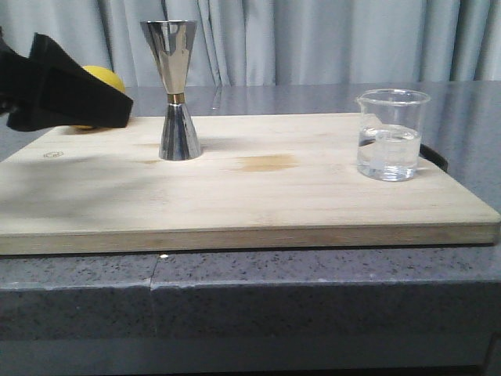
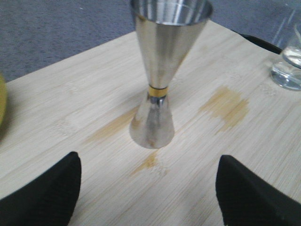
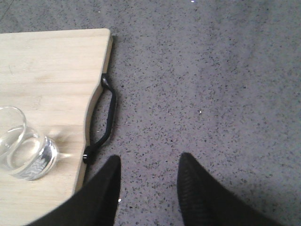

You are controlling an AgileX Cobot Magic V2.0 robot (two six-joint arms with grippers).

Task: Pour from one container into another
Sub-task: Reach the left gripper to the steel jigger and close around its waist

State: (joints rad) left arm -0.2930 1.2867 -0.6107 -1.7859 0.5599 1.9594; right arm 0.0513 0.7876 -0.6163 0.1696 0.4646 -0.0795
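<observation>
- Beaker (image 1: 391, 135) — small, clear glass, part-filled with clear liquid; stood upright near the right end of the cutting board (image 1: 235, 204), just beside the board's black handle (image 3: 107, 117). Not held by anything.
- Jigger (image 1: 176, 90) — tall steel double cone with a gold band at the waist; stood upright on the left half of the board, well apart from the beaker. Its upper cup is seen open in the left wrist view; whether anything is in it cannot be told.
- Left claw (image 2: 148, 188) — spread wide, empty, aimed at the jigger, which stands ahead of the gap between the fingers and is not touched.
- Right claw (image 3: 148, 188) — spread, empty; positioned over the grey bench (image 3: 211, 84) just off the board's edge, beside the beaker but not around it.
- Yellow object (image 1: 106, 82) — round, partly hidden behind the left arm; likely a fruit, not certain.
- Stains — faint brownish marks on the board near the jigger.
- Step in hand — judged to be the approach; nothing gripped, nothing poured.
- Next move calls for — the right claw to be brought across to the beaker and closed gently on its wall; the jigger perhaps to be steadied by the left claw — its mouth is wide and its base small, so a nudge could tip it.
</observation>
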